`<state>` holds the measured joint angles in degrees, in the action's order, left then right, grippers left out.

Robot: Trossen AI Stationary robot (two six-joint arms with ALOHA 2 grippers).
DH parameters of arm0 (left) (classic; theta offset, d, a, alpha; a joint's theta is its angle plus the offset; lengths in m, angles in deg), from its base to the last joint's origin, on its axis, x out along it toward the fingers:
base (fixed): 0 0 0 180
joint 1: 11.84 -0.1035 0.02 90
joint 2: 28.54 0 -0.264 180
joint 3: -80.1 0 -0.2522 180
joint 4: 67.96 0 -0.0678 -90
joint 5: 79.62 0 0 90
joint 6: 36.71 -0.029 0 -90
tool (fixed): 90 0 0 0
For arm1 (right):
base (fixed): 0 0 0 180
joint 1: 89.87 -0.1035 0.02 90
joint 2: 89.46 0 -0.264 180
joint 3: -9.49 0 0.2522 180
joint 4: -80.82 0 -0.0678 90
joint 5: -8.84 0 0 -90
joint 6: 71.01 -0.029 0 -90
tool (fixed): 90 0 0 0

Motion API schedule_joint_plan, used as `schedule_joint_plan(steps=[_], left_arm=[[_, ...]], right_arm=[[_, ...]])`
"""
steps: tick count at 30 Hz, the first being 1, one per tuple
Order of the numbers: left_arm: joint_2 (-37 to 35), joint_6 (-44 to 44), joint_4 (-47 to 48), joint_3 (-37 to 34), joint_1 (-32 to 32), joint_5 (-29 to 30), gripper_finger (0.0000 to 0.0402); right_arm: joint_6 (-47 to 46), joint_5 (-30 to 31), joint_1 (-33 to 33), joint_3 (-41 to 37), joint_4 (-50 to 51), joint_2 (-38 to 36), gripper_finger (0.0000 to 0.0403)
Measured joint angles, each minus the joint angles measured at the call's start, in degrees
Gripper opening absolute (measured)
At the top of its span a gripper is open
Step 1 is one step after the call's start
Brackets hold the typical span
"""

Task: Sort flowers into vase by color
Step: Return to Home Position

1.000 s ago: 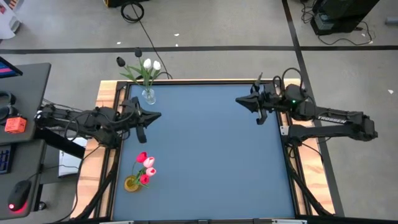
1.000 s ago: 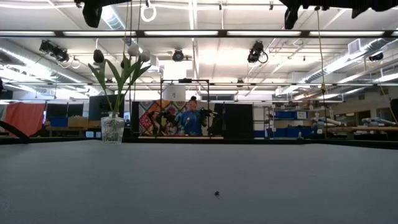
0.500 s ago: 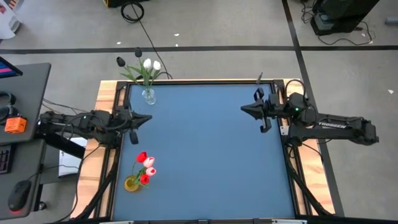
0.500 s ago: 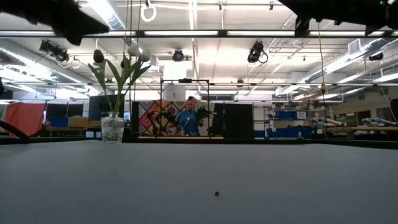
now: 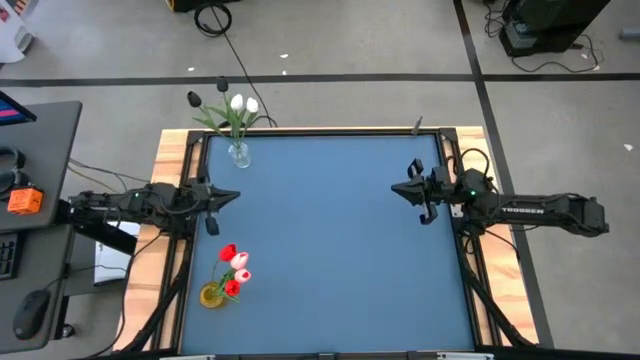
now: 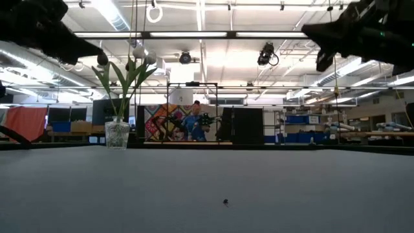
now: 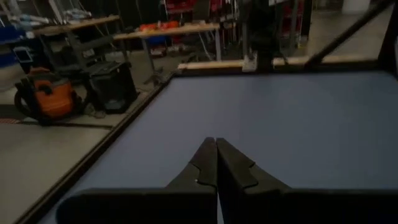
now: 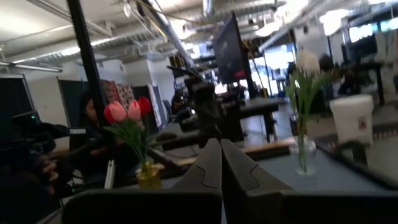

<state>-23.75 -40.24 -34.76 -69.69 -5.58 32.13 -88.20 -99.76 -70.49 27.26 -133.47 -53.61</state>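
Observation:
A clear glass vase [image 5: 239, 153] stands on the table's far left corner, its white and dark flowers [image 5: 236, 104] upright by their stems; the low view shows it too [image 6: 117, 134]. Near the left edge a yellow vase [image 5: 212, 296] holds red and pink flowers [image 5: 235, 266]. My left gripper [image 5: 237, 196] hovers shut over the table's left edge between the two vases, holding nothing. My right gripper [image 5: 393, 190] hovers shut over the right edge, also holding nothing. The wrist views show both finger pairs together [image 7: 216, 143] [image 8: 220, 143].
The blue table top [image 5: 330, 250] has a wooden frame [image 5: 170, 160]. A small dark speck [image 6: 225, 201] lies on it near the front. A person [image 6: 194, 123] stands beyond the far edge. An orange vacuum [image 7: 53, 96] sits on the floor past the table.
Both arms have drawn back and sunk. My left gripper has gone toward the table's left edge and down, rolling a little. My right gripper has gone toward the right edge, slightly nearer, and down. In the low view both have dropped into the picture's top corners. Both stay shut.

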Motion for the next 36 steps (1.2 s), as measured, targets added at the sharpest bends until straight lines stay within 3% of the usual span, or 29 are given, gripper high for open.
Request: schedule_joint_plan(steps=[5, 15, 23, 36], left_arm=[[-4.64, 1.36, 2.53, -0.07, -0.07, -0.02, 0.0], [-4.11, 7.03, 4.74, -0.13, 0.44, -0.52, 0.0], [-4.11, 4.45, -14.15, -10.45, 0.39, -4.07, 0.0], [-4.13, 2.81, -16.13, -12.5, 0.39, -7.1, 0.0]], right_arm=[[-1.01, -4.13, 2.52, -0.61, -0.11, -0.29, 0.0], [-1.31, -11.31, 6.58, -0.63, 7.57, -4.68, 0.0], [-1.38, -17.91, 10.42, -0.65, 8.3, -6.4, 0.0], [-1.21, -19.4, 13.26, -1.15, 6.43, -6.39, 0.0002]])
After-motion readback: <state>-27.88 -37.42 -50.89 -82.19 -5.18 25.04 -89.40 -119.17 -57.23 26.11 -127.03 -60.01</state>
